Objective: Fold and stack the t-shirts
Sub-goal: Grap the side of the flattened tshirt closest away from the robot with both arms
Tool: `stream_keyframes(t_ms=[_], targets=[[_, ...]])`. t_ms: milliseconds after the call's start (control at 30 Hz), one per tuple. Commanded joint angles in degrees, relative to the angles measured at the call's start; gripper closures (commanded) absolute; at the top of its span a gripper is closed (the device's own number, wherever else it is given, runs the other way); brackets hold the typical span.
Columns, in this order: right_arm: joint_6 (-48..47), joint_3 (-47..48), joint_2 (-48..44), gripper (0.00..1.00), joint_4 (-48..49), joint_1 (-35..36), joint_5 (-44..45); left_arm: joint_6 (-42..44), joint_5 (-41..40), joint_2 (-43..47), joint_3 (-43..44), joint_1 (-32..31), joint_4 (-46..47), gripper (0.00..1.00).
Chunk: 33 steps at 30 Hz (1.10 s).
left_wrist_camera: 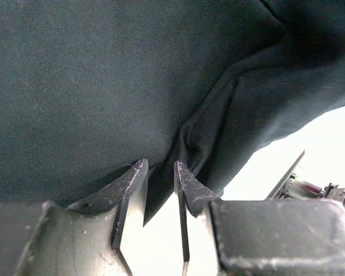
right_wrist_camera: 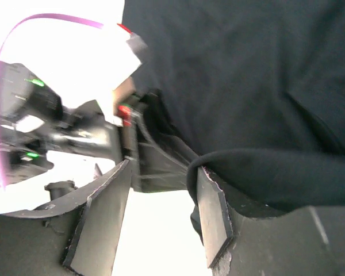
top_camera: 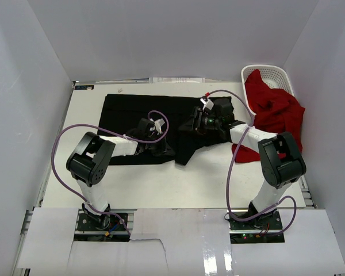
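- The black t-shirt lies spread on the tabletop with its long axis running left to right. Its near edge is rumpled in the middle, where a loose flap hangs toward the arms.
- Both arms reach in at that rumpled middle, so most of the flat cloth lies beyond them and out to the left. Any fold, I'd judge, means carrying the near edge away toward the far side.
- The left pincer is narrow, with a tuck of the black hem between its tips. It looks to me like it is gripping that edge.
- The right pincer stands part open, with bare tabletop showing between its fingers. A rolled fold of the black cloth rests against one finger, not clamped.
- The red t-shirt is heaped on the right, part in the white basket and part spilled over its rim. It is well apart from the left arm and close behind the right arm's elbow.
- From above, the black pincers melt into the black cloth, so their exact contact is hard to read.
- I can't make out the collar, sleeves or any mark on the black t-shirt, and the right arm hides the red one's lower edge.
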<state>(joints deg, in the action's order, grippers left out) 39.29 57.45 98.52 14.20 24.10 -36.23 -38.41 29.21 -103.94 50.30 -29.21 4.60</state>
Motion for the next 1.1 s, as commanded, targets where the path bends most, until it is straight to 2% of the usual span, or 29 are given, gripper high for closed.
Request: stream_keyframes(t_ms=[0, 100, 233, 567, 700, 833, 967, 1033, 1067], targets=[[7.8, 3.5, 0.1, 0.45, 11.8, 0.2, -4.4, 0.3, 0.6, 1.5, -0.6, -0.3, 0.1, 0.64], [12.9, 4.0, 0.9, 0.45, 18.3, 0.1, -6.4, 0.3, 0.7, 1.4, -0.6, -0.4, 0.1, 0.64], [14.9, 7.5, 1.2, 0.46, 13.5, 0.1, -7.0, 0.3, 0.6, 1.5, -0.6, -0.4, 0.1, 0.64], [19.3, 8.0, -6.8, 0.46, 14.9, -2.2, -6.3, 0.4, 0.4, 1.6, -1.1, -0.6, 0.1, 0.64], [20.5, 8.9, -12.4, 0.46, 12.2, -3.6, -7.9, 0.4, 0.2, 1.9, -1.3, -0.6, 0.0, 0.64], [18.6, 7.7, -19.3, 0.46, 1.9, -4.4, -6.9, 0.5, 0.1, 1.9, -1.3, -0.6, 0.0, 0.64], [17.4, 3.0, -26.7, 0.45, -1.5, -4.4, -6.7, 0.5, 0.1, 1.6, -1.3, -0.6, 0.1, 0.64], [7.3, 5.9, -27.9, 0.45, -11.8, -4.4, -3.5, 0.5, 0.3, 1.6, -1.2, -0.6, 0.2, 0.64], [2.3, 7.7, -27.2, 0.45, -25.6, -4.1, -1.1, 0.5, 0.2, 1.7, -1.2, -0.6, 0.1, 0.64]])
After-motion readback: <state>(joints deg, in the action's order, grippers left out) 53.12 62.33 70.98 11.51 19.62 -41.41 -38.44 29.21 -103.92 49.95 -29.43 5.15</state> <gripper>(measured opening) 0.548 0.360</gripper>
